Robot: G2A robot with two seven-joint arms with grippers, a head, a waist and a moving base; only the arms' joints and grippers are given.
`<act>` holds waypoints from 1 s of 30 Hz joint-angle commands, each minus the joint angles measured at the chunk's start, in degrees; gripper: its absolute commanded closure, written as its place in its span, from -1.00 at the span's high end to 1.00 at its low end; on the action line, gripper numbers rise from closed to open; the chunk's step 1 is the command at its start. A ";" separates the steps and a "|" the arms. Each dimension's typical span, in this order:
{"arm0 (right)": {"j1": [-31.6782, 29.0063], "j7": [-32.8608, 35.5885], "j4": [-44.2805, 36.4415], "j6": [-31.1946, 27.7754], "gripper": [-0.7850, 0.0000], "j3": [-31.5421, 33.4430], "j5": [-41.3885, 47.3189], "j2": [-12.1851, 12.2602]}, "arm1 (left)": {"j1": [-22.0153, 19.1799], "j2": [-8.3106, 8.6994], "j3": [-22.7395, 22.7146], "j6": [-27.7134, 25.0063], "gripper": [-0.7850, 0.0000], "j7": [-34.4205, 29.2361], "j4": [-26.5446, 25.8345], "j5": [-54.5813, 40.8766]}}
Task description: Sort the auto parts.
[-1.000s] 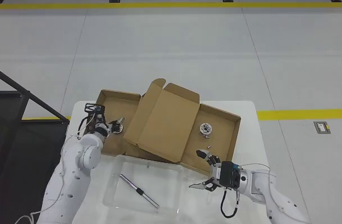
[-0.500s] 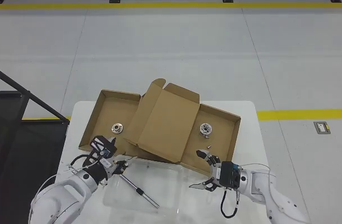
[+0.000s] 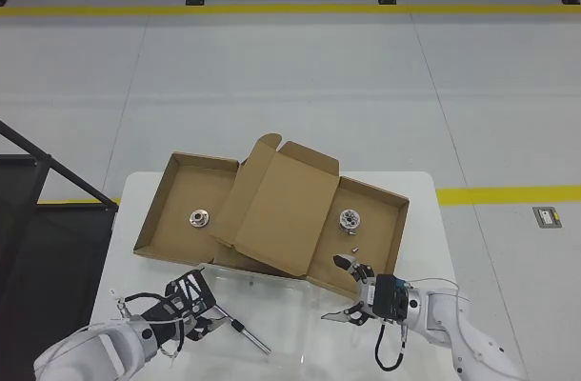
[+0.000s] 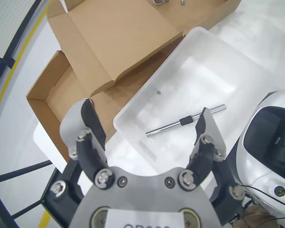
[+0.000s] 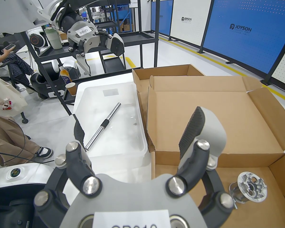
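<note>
A metal rod (image 3: pixel 236 326) with a black collar lies in the clear tray (image 3: pixel 281 314) at the table's front. My left gripper (image 3: pixel 207 307) hangs open over the tray's left end, just short of the rod (image 4: pixel 185 121), nothing between its fingers (image 4: pixel 92 119). A round flanged part (image 3: pixel 197 219) sits in the left cardboard box (image 3: pixel 167 205). Another flanged part (image 3: pixel 349 220) and a small bolt (image 3: pixel 353 250) lie in the right box (image 3: pixel 390 224). My right gripper (image 3: pixel 338 289) stands open and empty at the right box's front edge, with that part (image 5: pixel 249 187) farther back in the box.
A raised cardboard lid (image 3: pixel 281 205) slopes between the two boxes and ends just short of the tray's back rim. A black rack (image 3: pixel 24 162) stands off the table's left side. Bare white table (image 3: pixel 433 257) shows right of the boxes.
My left gripper has pulled back from the round part in the left box to the tray's left end. That part stays in the box. The right arm has not moved.
</note>
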 commanded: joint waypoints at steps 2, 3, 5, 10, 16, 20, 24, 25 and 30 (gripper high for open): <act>0.00 0.00 0.00 0.00 1.00 0.00 0.00 0.00 | 0.18 0.10 0.56 -0.87 1.00 -0.76 0.98 1.03; 0.00 0.00 0.00 0.00 1.00 0.00 0.00 0.00 | -0.33 0.16 0.92 -0.79 1.00 -0.96 1.31 1.96; 0.00 0.00 0.00 0.00 1.00 0.00 0.00 0.00 | -0.97 0.32 1.90 -0.83 1.00 -1.34 1.12 5.29; 0.00 0.00 0.00 0.00 1.00 0.00 0.00 0.00 | -3.20 0.84 6.61 -5.65 1.00 -1.40 0.80 13.96; 0.00 0.00 0.00 0.00 1.00 0.00 0.00 0.00 | -9.27 1.94 14.89 -12.63 1.00 -4.53 3.73 21.58; 0.00 0.00 0.00 0.00 1.00 0.00 0.00 0.00 | -14.53 3.27 22.19 -12.63 1.00 -6.19 7.65 22.28; 0.00 0.00 0.00 0.00 1.00 0.00 0.00 0.00 | -20.77 5.24 29.48 -12.63 1.00 -9.28 12.34 16.19; 0.00 0.00 0.00 0.00 1.00 0.00 0.00 0.00 | -22.48 5.82 31.02 -12.63 1.00 -10.61 13.33 13.98; 0.00 0.00 0.00 0.00 1.00 0.00 0.00 0.00 | -27.66 7.76 34.57 -12.63 1.00 -13.61 15.94 5.77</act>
